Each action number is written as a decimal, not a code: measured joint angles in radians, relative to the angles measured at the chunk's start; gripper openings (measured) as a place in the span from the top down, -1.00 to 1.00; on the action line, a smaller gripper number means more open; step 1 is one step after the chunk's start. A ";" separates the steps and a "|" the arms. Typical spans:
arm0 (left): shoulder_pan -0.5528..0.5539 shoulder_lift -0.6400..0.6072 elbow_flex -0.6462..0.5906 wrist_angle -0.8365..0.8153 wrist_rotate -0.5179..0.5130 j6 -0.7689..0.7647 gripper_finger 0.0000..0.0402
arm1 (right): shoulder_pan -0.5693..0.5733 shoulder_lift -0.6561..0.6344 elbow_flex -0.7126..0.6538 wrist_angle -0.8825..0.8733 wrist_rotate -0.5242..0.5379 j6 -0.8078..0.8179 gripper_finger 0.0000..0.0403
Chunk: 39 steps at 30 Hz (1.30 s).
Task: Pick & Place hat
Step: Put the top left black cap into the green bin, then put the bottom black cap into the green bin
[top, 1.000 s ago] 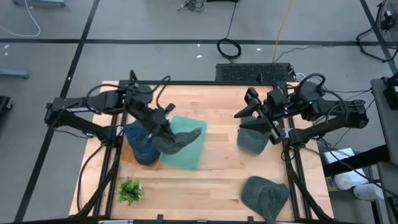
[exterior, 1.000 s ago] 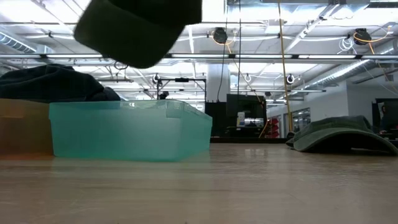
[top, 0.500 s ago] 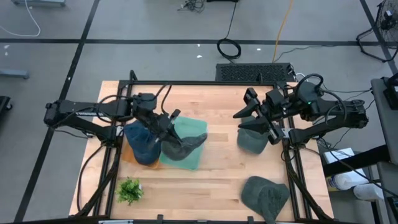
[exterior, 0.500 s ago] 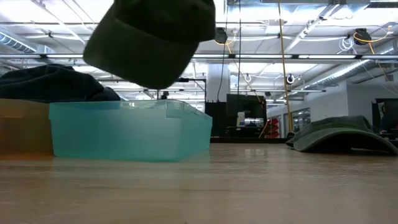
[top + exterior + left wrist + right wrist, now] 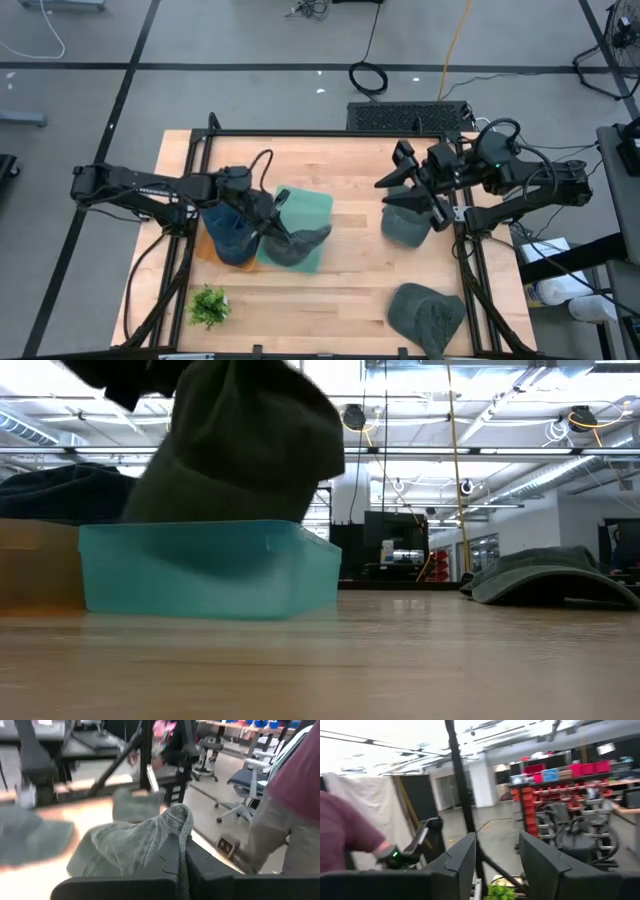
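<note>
Grey-green hat (image 5: 298, 243) was gripped by left hand (image 5: 272, 224), clenched on fabric, partly lowered into teal bin (image 5: 316, 206). Right hand (image 5: 398, 182) was held parted above second hat (image 5: 405, 226), well apart, nothing grasped.

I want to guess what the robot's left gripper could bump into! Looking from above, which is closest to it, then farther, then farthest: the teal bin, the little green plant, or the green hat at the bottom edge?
From the left gripper:
1. Teal plastic bin, right beneath it.
2. Small green plant, at the table's near left corner.
3. Green fabric hat, lying at the near right edge.
</note>
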 joint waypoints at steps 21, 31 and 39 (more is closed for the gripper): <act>0.140 0.001 -0.034 -0.220 -0.420 -0.044 0.28 | -0.005 0.010 -0.001 -0.043 0.046 -0.008 0.34; 0.139 0.001 0.104 -0.513 -0.488 -0.030 -0.29 | -0.005 0.010 -0.001 -0.047 0.043 -0.008 0.35; 0.113 0.001 0.178 -0.544 -0.454 -0.326 -0.36 | -0.005 0.010 -0.001 -0.079 0.044 -0.008 0.36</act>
